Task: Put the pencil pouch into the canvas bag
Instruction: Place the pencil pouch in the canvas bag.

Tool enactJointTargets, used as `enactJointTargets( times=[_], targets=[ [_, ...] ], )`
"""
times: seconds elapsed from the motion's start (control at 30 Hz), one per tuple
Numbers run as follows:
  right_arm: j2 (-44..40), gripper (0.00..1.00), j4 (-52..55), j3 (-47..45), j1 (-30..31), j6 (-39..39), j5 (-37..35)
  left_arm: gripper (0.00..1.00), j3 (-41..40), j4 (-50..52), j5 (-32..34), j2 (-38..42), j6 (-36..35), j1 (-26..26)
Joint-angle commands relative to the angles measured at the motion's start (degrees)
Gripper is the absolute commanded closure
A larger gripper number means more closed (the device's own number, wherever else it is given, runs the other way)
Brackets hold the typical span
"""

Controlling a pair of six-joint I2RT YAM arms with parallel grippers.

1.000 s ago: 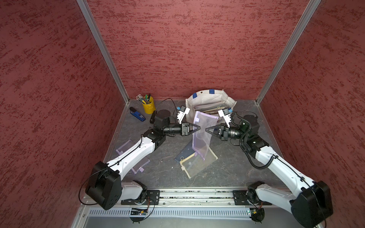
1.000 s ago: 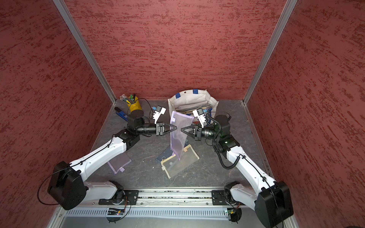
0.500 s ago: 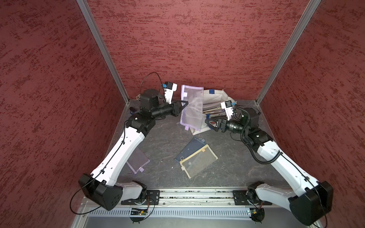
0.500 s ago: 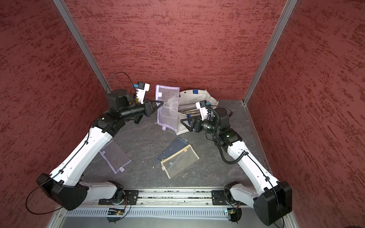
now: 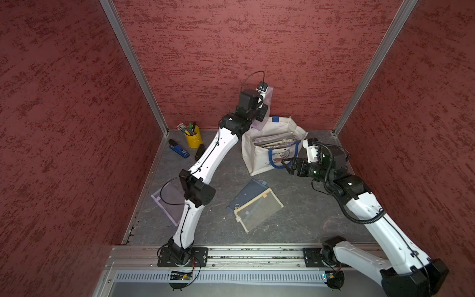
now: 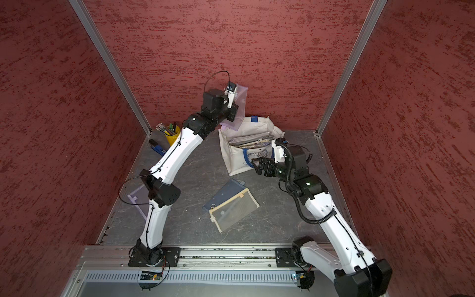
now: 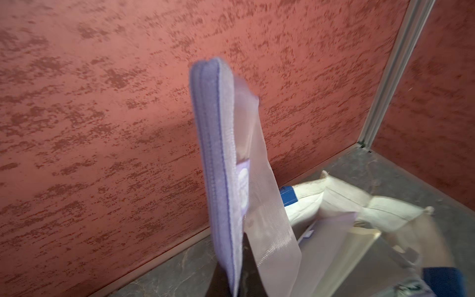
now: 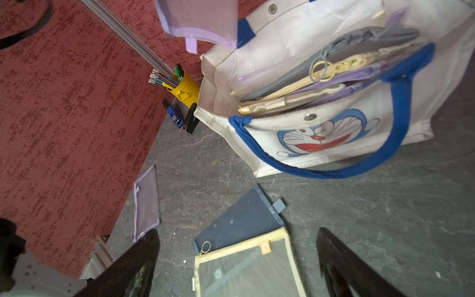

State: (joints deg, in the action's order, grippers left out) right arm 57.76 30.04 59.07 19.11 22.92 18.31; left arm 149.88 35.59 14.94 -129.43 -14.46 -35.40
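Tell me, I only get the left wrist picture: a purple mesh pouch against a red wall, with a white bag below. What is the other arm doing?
Observer: The right gripper stands open and empty on the front side of the canvas bag, near its printed cat face. It is well apart from the pencil pouch in the left gripper.
Operator: Are there more pouches lying about?
Observer: Yes, three on the table: a purple mesh pouch beside the left arm, and a cream mesh pouch lying partly over a navy pouch.
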Motion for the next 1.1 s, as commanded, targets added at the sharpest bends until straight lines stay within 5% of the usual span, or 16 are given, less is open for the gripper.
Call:
enactJointTargets(
  times=[0.0, 0.13, 0.3, 0.5, 0.77, 1.07],
  targets=[
    [-3.33, 0.04, 6.26, 0.88, -0.48, -1.5, -3.16, 1.0, 2.69, -4.78, 7.18, -3.39, -9.45, -1.54],
    [-5.49, 0.04, 9.35, 1.06, -1.09, -3.44, -4.58, 1.0, -0.45, -5.26, 5.69, -4.47, -10.69, -2.33],
    [-5.1, 0.03, 9.12, 0.81, -1.96, -3.78, -3.04, 1.0, -15.78, -10.62, 1.23, 1.72, -11.84, -3.36],
    [-5.46, 0.03, 7.54, -0.27, -2.2, -3.08, -2.8, 0.99, -18.06, -8.74, -1.6, 1.69, -11.15, -3.36],
    [-6.27, 0.04, 6.37, -0.93, -2.37, -1.91, -2.61, 0.63, -14.49, -6.29, -5.56, -1.88, -7.75, -4.14],
    [-6.87, 0.04, 4.8, -2.24, -2.37, -1.44, -3.37, 0.62, -18.12, -4.42, -13.18, 2.66, -1.96, -4.97]
  ],
)
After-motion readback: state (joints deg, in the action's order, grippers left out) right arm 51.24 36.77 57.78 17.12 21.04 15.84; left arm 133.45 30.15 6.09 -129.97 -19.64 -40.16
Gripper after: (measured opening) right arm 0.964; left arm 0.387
